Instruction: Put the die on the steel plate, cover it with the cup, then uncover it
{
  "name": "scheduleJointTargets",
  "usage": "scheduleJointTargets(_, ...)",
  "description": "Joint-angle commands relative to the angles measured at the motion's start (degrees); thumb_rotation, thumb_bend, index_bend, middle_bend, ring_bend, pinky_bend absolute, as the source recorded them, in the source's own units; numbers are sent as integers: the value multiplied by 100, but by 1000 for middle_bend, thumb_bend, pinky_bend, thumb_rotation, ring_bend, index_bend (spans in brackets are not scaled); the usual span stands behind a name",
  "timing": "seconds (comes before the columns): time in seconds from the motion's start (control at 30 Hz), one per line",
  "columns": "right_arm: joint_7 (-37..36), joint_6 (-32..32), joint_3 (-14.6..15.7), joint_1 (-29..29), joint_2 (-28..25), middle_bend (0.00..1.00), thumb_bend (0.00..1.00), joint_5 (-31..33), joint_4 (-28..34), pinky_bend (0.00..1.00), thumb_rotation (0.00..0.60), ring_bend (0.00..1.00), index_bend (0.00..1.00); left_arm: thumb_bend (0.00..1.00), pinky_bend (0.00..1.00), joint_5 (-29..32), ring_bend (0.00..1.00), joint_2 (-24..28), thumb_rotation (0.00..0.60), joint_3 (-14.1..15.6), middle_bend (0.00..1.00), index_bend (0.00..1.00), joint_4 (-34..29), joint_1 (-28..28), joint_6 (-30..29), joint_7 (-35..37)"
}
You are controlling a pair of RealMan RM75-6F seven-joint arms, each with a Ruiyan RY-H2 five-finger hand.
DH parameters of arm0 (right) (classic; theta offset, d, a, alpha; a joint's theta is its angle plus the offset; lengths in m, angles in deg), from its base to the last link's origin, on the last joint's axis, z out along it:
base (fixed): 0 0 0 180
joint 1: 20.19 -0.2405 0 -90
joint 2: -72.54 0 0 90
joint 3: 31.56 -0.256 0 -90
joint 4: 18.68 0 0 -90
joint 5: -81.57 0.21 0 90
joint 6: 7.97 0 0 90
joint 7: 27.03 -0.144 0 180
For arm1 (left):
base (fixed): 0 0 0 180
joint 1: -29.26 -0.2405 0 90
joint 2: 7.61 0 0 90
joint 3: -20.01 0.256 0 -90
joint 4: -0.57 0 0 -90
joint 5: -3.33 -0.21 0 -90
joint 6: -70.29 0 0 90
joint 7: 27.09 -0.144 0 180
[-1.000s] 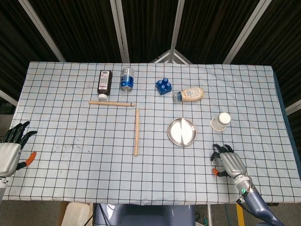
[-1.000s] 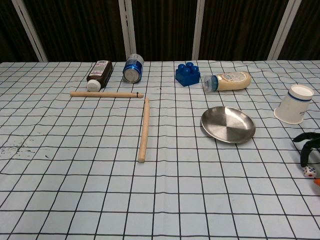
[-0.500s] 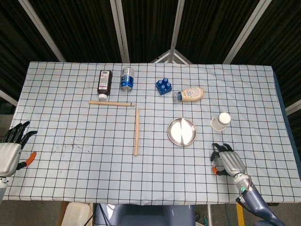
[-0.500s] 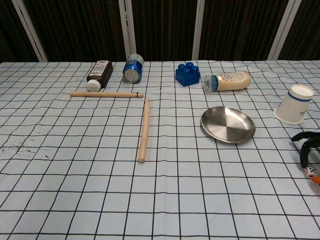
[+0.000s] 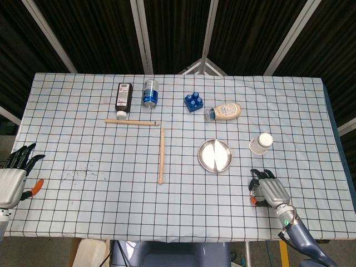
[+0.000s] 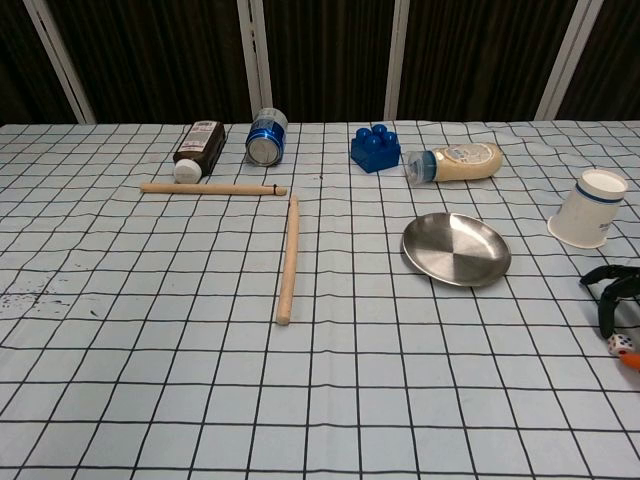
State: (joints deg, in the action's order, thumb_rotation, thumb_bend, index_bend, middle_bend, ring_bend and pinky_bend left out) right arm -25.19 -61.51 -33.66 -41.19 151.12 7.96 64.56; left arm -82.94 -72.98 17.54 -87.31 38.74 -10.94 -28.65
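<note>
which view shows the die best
The chest view: the die shows at the right edge as a small white cube beneath the right hand. In the head view it shows, tiny, between that hand's fingertips and thumb.

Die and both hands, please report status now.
Right hand curled over die, grip unconfirmed. Left hand idle, holds nothing. Steel plate bare; paper cup upside down beside it.

Even, bright overhead light falls on the checked tablecloth [image 5: 83, 133] with only faint, short shadows, the steel plate [image 5: 214, 155] throws back a pale glare, the surroundings beyond the table stay dark, and both views are sharp, the chest view bending straight grid lines slightly toward its edges.
</note>
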Motion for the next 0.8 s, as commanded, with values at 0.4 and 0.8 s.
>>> scheduleJointTargets(0.4,-53,-29,32,19,-44,122,352,37,-56,0,600,155,500,467,98,21,0,-18,600,2,0,208,-2,11,14,-54)
scheduleJointTargets(0.8,-107,-10,52,7,-20,125,353,36,-113,0,600,155,512,468,98,31,0,-26,600,4,0,210,-10,14,13,-90)
